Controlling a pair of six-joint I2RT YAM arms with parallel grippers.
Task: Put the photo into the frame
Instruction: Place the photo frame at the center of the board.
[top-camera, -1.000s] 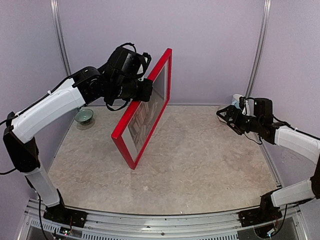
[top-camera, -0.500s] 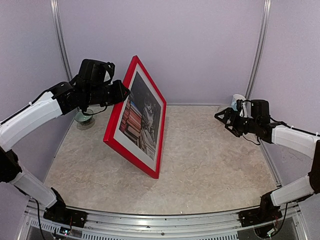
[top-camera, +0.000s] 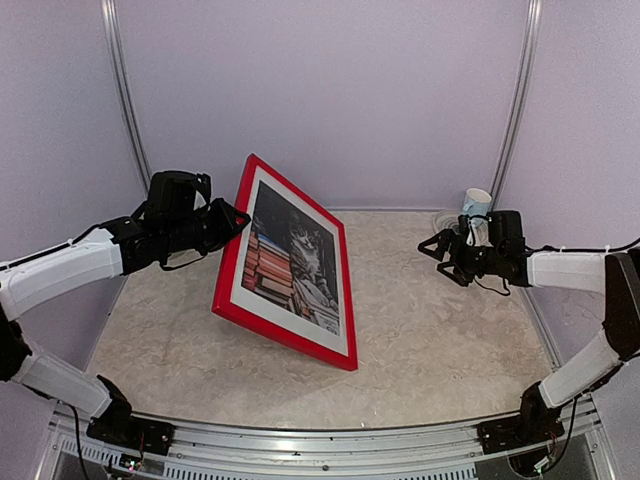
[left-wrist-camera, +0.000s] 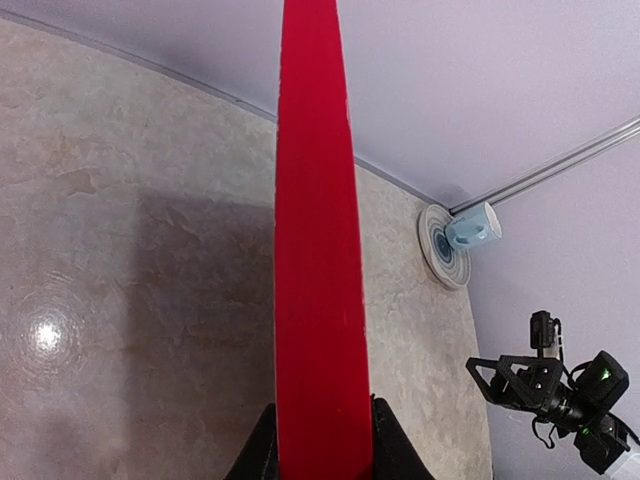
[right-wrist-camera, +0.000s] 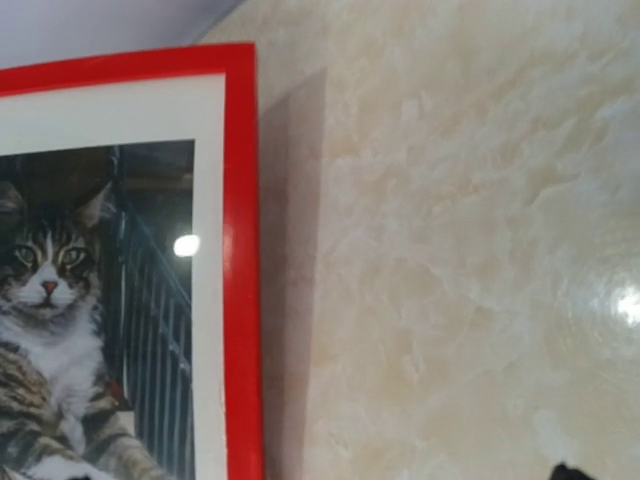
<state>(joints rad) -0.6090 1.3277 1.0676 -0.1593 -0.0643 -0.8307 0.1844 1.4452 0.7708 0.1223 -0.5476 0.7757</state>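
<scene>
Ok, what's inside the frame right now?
The cat photo shows through the front, bordered by a white mat. The frame has its back turned away, so whatever sits behind the photo is hidden.

Bright overhead light, glare on photo (right-wrist-camera: 100, 320)

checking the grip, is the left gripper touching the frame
Touching. The left wrist view shows the left gripper, jaws pressed on both sides of the frame.

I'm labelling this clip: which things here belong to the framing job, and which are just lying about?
Job: frame; photo inside it; left gripper, shut on the frame's edge; right gripper, open and empty.
Lying about: mug; saucer under it.
</scene>
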